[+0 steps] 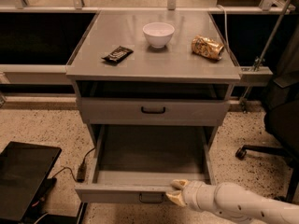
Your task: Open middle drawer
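Above speckled flooring (42, 125), the gripper (176, 192) is pinching the middle drawer's (117, 193) front lip, so straight, level pulling is looking wisest.

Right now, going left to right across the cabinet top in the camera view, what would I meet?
On top: dark snack bar → white bowl → crumpled gold bag. The gripper is lower down, at the front edge of the pulled-out middle drawer.
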`<state>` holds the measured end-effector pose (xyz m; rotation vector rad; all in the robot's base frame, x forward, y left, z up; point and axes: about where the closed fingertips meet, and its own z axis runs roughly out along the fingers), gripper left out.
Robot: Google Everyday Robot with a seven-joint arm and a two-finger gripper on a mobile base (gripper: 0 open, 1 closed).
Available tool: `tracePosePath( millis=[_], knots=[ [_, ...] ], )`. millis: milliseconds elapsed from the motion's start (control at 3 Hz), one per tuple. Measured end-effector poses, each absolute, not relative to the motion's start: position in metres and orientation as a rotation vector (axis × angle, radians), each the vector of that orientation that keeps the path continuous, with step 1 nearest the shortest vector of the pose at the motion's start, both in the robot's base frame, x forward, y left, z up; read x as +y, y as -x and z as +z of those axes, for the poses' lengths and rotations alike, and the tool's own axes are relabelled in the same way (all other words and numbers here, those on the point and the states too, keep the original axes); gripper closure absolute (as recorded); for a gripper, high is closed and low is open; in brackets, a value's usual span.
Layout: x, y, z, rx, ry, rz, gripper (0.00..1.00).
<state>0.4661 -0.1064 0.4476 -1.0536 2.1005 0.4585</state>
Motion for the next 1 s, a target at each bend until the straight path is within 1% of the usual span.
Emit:
tracePosePath(
  millis=[333,1000],
  knots=[
    [-0.1063,-0.4661,0.4476,2.100,1.054,0.459,0.81],
    [-0.1063,-0.4661,0.4476,2.100,1.054,0.459,0.34]
  ],
)
